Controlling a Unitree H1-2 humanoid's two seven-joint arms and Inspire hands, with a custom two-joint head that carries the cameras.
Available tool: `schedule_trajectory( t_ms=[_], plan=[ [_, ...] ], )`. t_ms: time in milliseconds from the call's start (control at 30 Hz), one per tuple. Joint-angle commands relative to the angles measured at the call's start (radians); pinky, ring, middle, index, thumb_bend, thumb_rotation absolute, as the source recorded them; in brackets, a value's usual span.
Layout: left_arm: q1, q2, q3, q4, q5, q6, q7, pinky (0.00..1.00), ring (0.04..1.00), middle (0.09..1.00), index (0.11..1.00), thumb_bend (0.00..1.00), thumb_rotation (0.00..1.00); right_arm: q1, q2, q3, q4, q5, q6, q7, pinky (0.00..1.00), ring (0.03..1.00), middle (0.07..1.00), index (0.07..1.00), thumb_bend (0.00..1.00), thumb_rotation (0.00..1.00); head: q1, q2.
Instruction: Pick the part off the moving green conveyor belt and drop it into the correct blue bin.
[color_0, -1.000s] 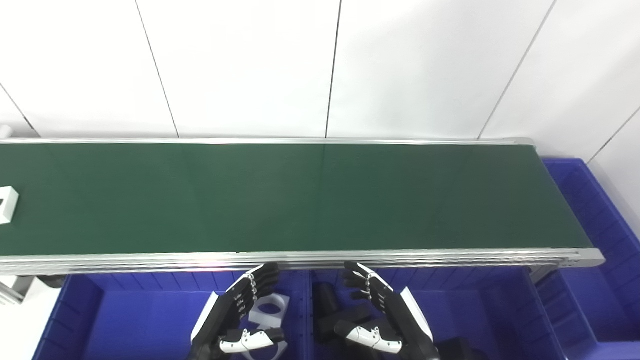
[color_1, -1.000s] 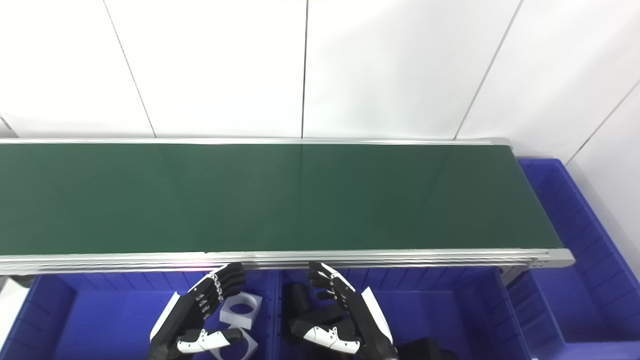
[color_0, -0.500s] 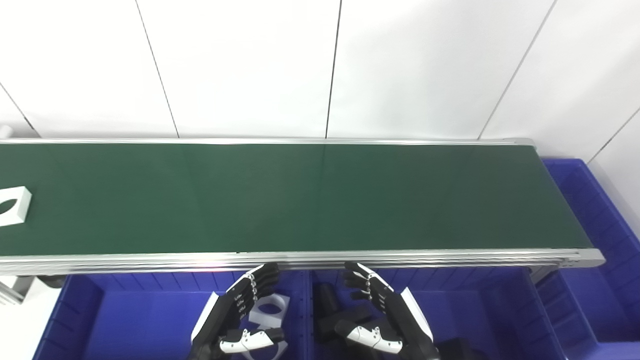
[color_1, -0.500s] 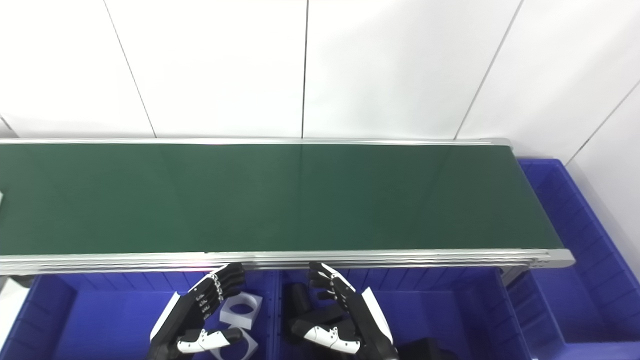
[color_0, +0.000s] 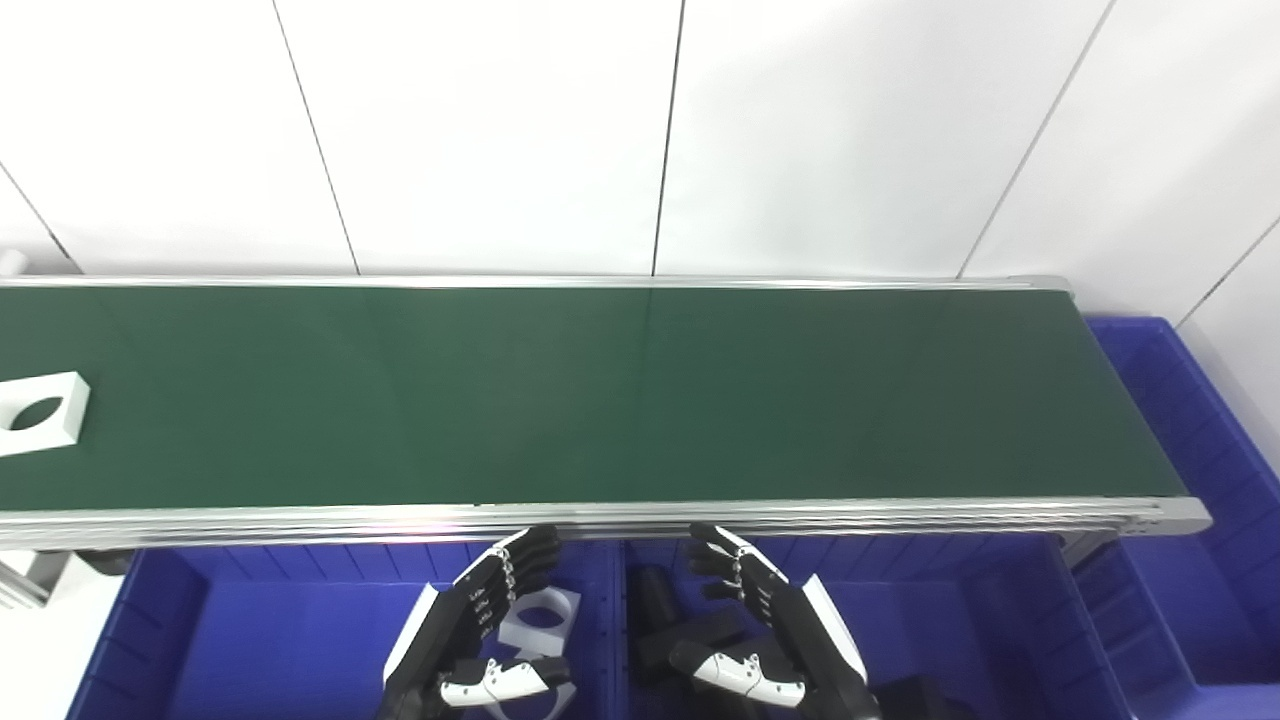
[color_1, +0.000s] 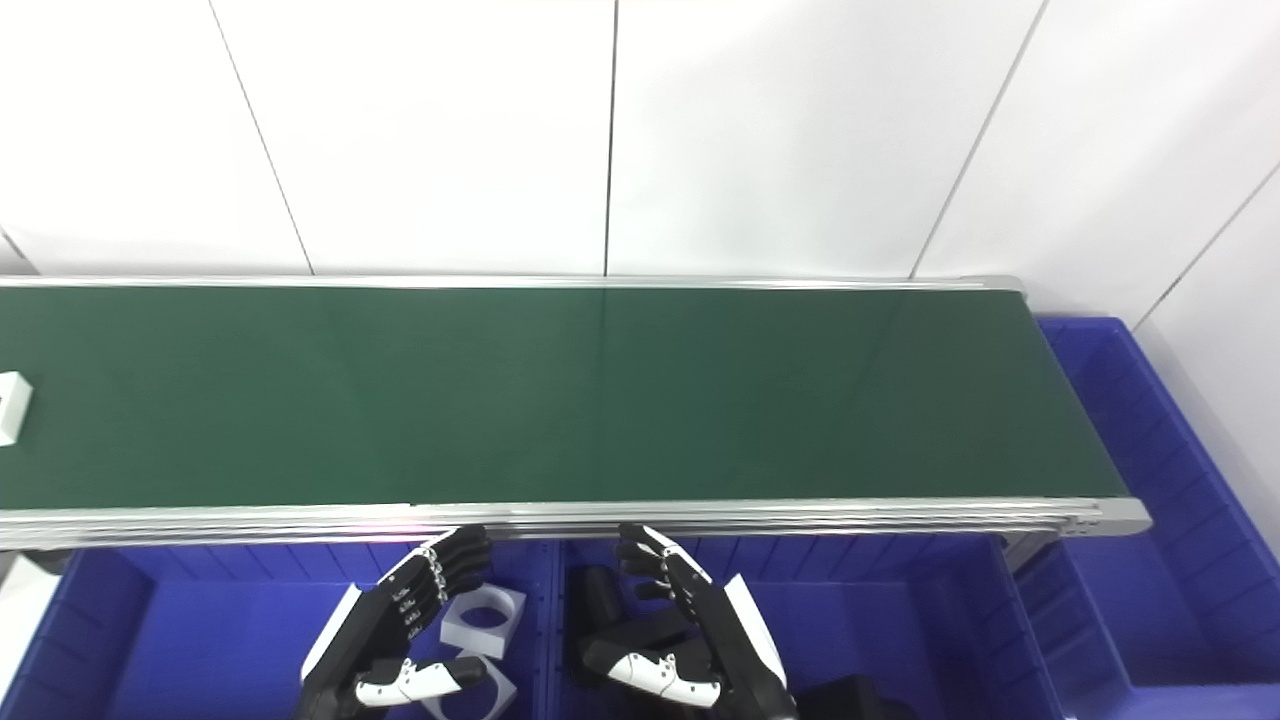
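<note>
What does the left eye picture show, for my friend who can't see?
A white square part with a round hole rides the green conveyor belt at its far left. Below, the open left hand and right hand wait over blue bins.

Beyond my hands rises a white panelled wall (color_0: 500, 130), smooth and evenly lit, filling everything ahead. Thin dark seams (color_0: 667, 140) split it into broad panels, fanning out slightly towards the top. Far off to my lower left shows a patch of pale floor (color_0: 40, 640).
</note>
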Motion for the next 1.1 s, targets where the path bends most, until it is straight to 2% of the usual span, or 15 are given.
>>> schedule_trajectory(
  t_ms=[0, 367, 500, 600, 667, 800, 1067],
  plan=[
    [-0.018, -0.001, -0.001, -0.016, -0.006, -0.037, 0.007, 0.83, 0.845, 0.845, 0.834, 0.99, 0.31, -0.011, 0.003, -0.003, -0.021, 0.004, -0.036, -0.002, 0.74, 0.815, 0.826, 0.869, 0.70, 0.46, 0.000, 0.000],
    [-0.019, -0.002, 0.001, -0.007, -0.008, -0.047, 0.009, 0.83, 0.841, 0.845, 0.831, 1.00, 0.31, -0.011, 0.005, -0.003, -0.014, 0.005, -0.041, -0.004, 0.74, 0.812, 0.826, 0.868, 0.70, 0.47, 0.011, -0.007],
    [-0.020, -0.007, -0.002, 0.008, 0.000, -0.059, 0.012, 0.81, 0.842, 0.847, 0.832, 0.99, 0.31, -0.013, 0.001, -0.006, 0.006, 0.014, -0.062, -0.003, 0.74, 0.811, 0.829, 0.871, 0.69, 0.45, 0.091, -0.051],
    [-0.029, -0.014, -0.007, 0.041, 0.012, -0.093, 0.016, 0.80, 0.838, 0.841, 0.832, 0.98, 0.31, -0.011, -0.006, -0.011, 0.010, 0.025, -0.065, 0.002, 0.75, 0.815, 0.833, 0.874, 0.68, 0.42, 0.192, -0.098],
    [-0.035, -0.016, -0.012, 0.059, 0.024, -0.102, 0.019, 0.80, 0.833, 0.835, 0.826, 0.99, 0.32, -0.009, -0.011, -0.013, 0.011, 0.033, -0.075, 0.005, 0.75, 0.818, 0.837, 0.878, 0.67, 0.42, 0.228, -0.119],
    [-0.040, -0.021, -0.019, 0.080, 0.036, -0.109, 0.030, 0.79, 0.824, 0.825, 0.811, 1.00, 0.31, -0.009, -0.014, -0.016, 0.010, 0.031, -0.098, -0.002, 0.75, 0.820, 0.831, 0.871, 0.63, 0.39, 0.264, -0.156],
    [-0.047, -0.020, -0.019, 0.102, 0.035, -0.112, 0.032, 0.77, 0.821, 0.821, 0.795, 1.00, 0.28, -0.010, -0.015, -0.018, 0.021, 0.018, -0.109, -0.008, 0.76, 0.813, 0.823, 0.870, 0.59, 0.36, 0.277, -0.193]
  ],
)
